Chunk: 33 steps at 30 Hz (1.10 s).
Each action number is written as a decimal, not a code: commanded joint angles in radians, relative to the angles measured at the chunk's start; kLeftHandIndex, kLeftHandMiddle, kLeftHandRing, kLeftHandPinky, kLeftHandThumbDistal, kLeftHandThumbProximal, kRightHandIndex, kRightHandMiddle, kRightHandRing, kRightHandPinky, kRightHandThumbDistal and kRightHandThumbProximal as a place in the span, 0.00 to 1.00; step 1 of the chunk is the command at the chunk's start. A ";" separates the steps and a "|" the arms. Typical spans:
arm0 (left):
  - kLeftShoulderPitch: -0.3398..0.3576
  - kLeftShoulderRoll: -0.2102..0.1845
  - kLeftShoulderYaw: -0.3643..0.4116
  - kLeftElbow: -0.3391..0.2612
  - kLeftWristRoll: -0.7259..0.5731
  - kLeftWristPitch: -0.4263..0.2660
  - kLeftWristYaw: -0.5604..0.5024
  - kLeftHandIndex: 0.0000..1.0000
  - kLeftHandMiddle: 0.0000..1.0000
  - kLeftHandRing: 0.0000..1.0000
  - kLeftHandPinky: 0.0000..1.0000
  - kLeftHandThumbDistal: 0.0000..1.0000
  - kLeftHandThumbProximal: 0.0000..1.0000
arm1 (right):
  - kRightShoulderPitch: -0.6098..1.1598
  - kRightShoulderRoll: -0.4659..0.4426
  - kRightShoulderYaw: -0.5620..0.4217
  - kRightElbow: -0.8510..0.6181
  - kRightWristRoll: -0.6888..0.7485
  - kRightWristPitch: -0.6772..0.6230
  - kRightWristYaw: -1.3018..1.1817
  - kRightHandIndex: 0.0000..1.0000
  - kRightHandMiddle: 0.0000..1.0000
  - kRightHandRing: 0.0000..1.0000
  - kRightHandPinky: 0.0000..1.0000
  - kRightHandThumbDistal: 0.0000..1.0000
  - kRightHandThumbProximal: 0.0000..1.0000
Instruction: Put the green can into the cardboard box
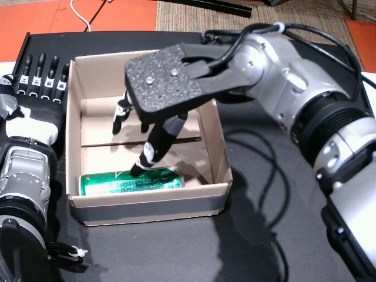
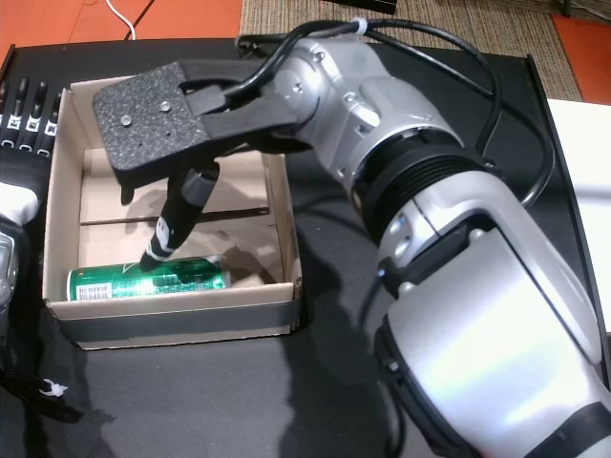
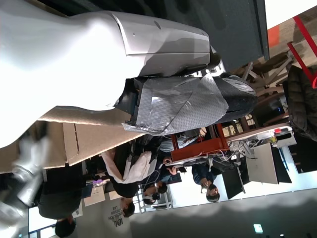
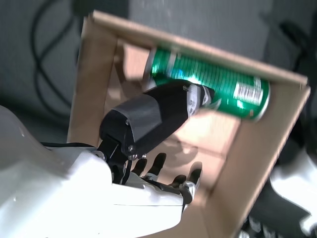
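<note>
A black table (image 1: 258, 235), set over orange flooring and a woven mat, carries the open cardboard box (image 1: 220, 144), with the left hand (image 1: 40, 79) resting flat and empty, fingers apart, just beside the box's wall. The right hand (image 1: 154, 120) reaches down into the box with fingers spread and unclenched, holding nothing, its thumb tip at or just above the green can (image 1: 132, 181). The can lies on its side against the near wall; a careless withdrawal could snag the wall and drag the light box.
</note>
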 commanded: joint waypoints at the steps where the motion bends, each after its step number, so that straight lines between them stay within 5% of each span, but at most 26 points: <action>1: -0.005 0.007 0.003 0.001 -0.007 -0.001 0.009 0.58 0.65 0.78 0.87 0.00 1.00 | -0.021 -0.021 -0.013 -0.022 0.014 -0.058 -0.100 0.86 0.94 0.97 0.98 0.89 0.41; 5: -0.004 0.011 -0.004 0.001 0.002 -0.001 0.017 0.54 0.64 0.76 0.87 0.00 1.00 | -0.025 -0.053 -0.016 -0.035 -0.007 -0.147 -0.362 0.80 0.94 1.00 1.00 0.86 0.36; 10: -0.001 0.014 -0.006 0.002 0.003 -0.004 0.015 0.54 0.63 0.75 0.85 0.00 1.00 | -0.046 -0.114 0.066 -0.054 -0.140 -0.255 -0.831 0.96 0.98 1.00 1.00 0.78 0.42; 14: 0.000 0.020 -0.006 0.004 0.005 0.003 0.018 0.51 0.60 0.72 0.86 0.00 1.00 | -0.078 -0.155 0.069 -0.046 -0.166 -0.278 -0.998 0.94 0.99 1.00 1.00 0.73 0.36; 18: 0.000 0.019 -0.009 0.004 0.008 -0.012 0.024 0.55 0.62 0.73 0.86 0.00 1.00 | -0.095 -0.204 0.053 -0.050 -0.158 -0.300 -1.112 0.90 0.96 1.00 1.00 0.79 0.20; 33: 0.006 0.041 -0.008 0.004 0.006 0.008 0.032 0.60 0.62 0.74 0.91 0.00 1.00 | 0.041 -0.486 -0.023 -0.058 -0.117 -0.358 -1.320 0.87 0.97 1.00 1.00 0.96 0.20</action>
